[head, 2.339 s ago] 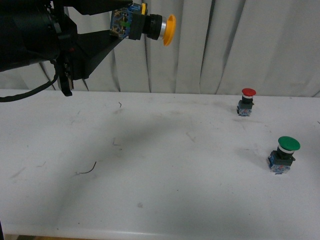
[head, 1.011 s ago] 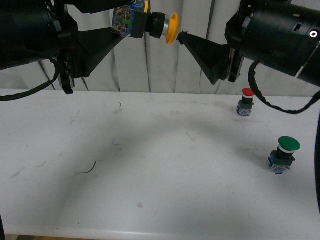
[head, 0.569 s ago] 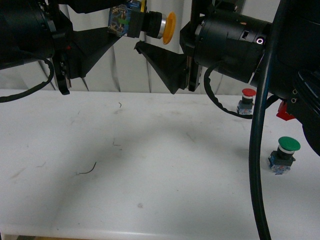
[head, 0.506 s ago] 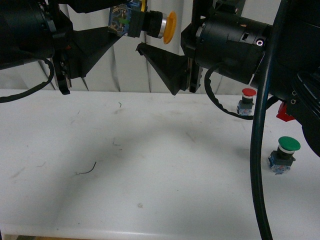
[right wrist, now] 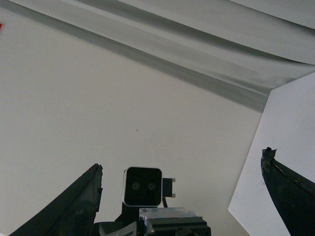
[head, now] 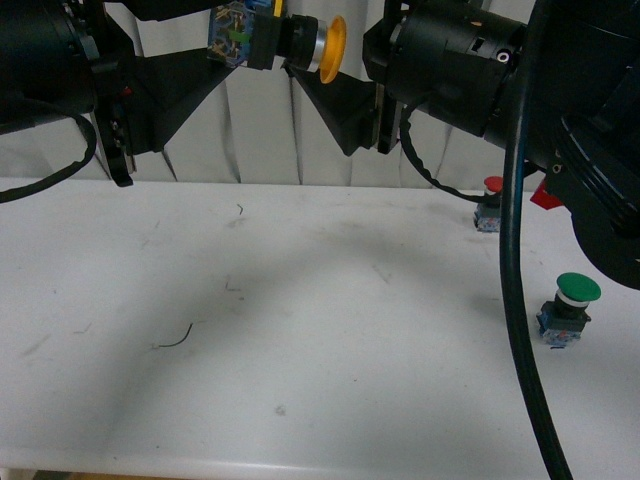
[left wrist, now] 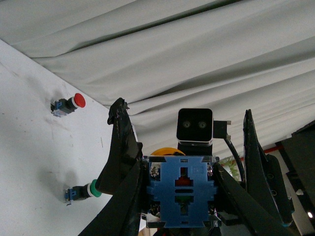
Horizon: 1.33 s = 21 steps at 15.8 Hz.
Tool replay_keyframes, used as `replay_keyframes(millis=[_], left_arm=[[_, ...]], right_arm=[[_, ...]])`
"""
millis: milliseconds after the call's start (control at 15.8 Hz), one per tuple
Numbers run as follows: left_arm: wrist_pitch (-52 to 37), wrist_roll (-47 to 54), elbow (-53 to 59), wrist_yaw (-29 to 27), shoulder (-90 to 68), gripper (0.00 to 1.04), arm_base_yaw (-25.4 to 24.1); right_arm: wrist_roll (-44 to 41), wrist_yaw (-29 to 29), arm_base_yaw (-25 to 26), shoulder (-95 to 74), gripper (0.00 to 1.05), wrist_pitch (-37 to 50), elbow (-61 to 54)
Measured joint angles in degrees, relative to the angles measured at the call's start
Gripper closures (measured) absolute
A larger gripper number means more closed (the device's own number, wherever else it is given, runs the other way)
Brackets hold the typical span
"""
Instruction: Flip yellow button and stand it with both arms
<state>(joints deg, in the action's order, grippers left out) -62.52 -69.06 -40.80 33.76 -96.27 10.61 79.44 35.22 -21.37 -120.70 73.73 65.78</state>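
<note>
The yellow button [head: 290,42] hangs high above the table, lying sideways with its yellow cap pointing right. My left gripper [head: 240,45] is shut on its blue base [left wrist: 181,189]; dark fingers [left wrist: 125,162] flank that base in the left wrist view. My right gripper [head: 300,55] faces it from the right. It is open, and its lower finger [head: 335,105] reaches under the cap to the black collar. In the right wrist view the right gripper [right wrist: 181,161] shows two fingers spread wide, with the other wrist's camera [right wrist: 142,187] between them.
A red-capped button [head: 490,200] stands at the back right of the white table [head: 300,350], partly behind a black cable [head: 515,250]. A green-capped button [head: 572,305] stands nearer on the right. Grey curtains hang behind.
The right arm came in from the right and rose until its open fingers reached the yellow cap. The left gripper kept its hold and shifted the button slightly left and up.
</note>
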Motion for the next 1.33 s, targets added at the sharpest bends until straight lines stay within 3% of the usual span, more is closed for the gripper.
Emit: replay_keyframes(millis=[190,379,506,632,1011,1328], left_arm=[[-0.7,-0.2,0.4,0.7,0.0,0.7,-0.1],[-0.8,-0.2,0.4,0.8,0.0,0.7,-0.2],[-1.1,-0.4,0.4,0.9,0.0,0.7,-0.2],[-1.3,-0.7,0.4,1.2,0.1,0.7,-0.2],[-1.0,-1.1,0.4,0.7,0.2,0.7,-0.1],[-0.7,-1.4,0.8,-0.4,0.2,0.2,-0.3]], right_arm=[[0.0,-1.0,0.0,-0.8,0.07,0.0,1.3],[0.0,-1.2,-0.4,-1.1,0.37,-0.1,1.6],[-0.2,-1.6,-0.5,-1.1,0.63,-0.1,2.1],[-1.0,-1.8,-0.7,-1.1,0.78,-0.4,2.1],[-1.9,-2.0,-0.6,-1.1,0.78,-0.4,2.1],[-1.9,-1.8,-0.3,-1.1,0.78,-0.2,1.9]])
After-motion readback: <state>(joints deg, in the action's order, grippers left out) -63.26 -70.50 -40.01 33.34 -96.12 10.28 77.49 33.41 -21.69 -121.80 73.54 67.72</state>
